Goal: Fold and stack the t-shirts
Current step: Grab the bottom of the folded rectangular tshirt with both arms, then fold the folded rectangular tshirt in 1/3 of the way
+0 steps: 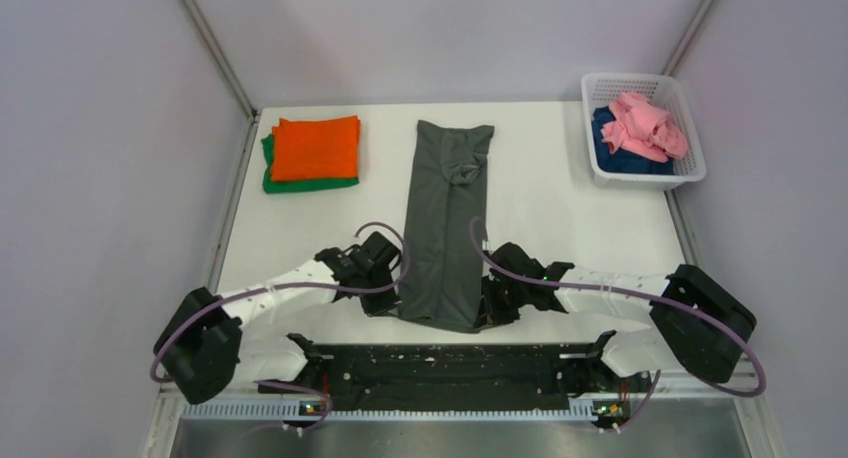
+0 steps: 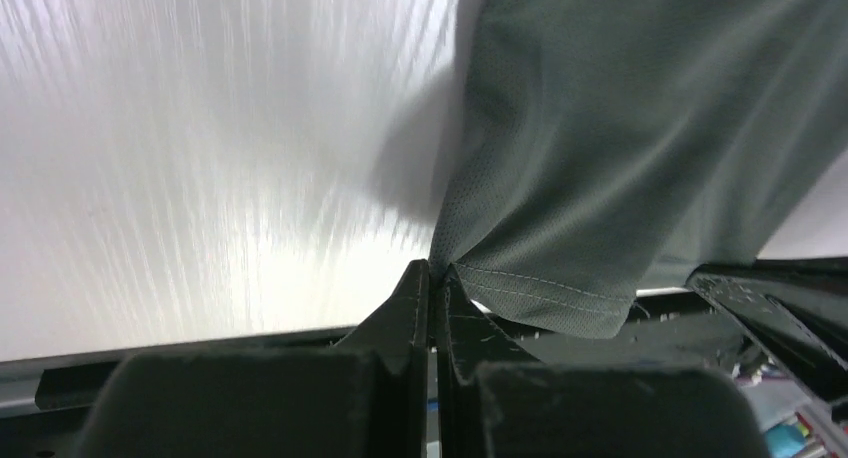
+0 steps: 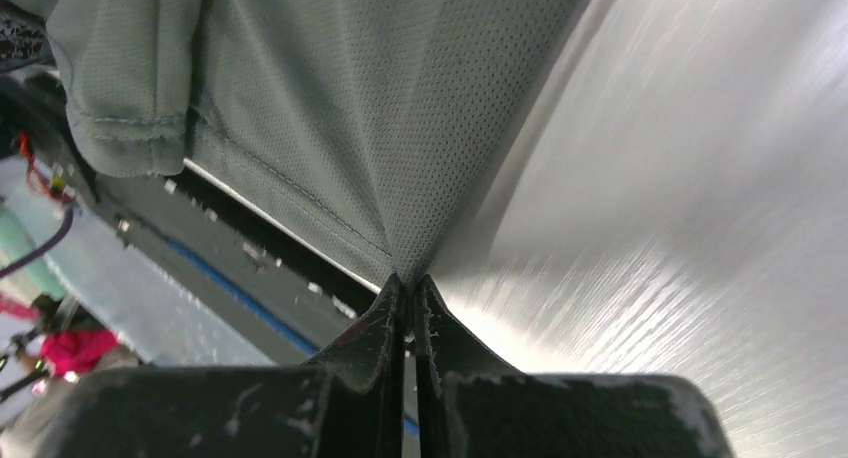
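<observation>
The dark grey t-shirt point(image 1: 445, 213) lies as a long narrow strip down the middle of the white table point(image 1: 560, 208), sleeves folded in. My left gripper point(image 1: 392, 290) is shut on its near left hem corner point(image 2: 520, 278). My right gripper point(image 1: 488, 300) is shut on its near right corner point(image 3: 400, 218). Both hold the near end slightly lifted. A folded orange t-shirt point(image 1: 317, 147) lies on a folded green t-shirt point(image 1: 300, 184) at the back left. A pink t-shirt point(image 1: 648, 125) and a dark blue t-shirt point(image 1: 620, 158) are crumpled in the basket.
The white plastic mesh basket point(image 1: 690, 173) stands at the back right corner. A black base frame point(image 1: 450, 373) runs along the table's near edge between the arm bases. Grey walls close in the left, back and right sides.
</observation>
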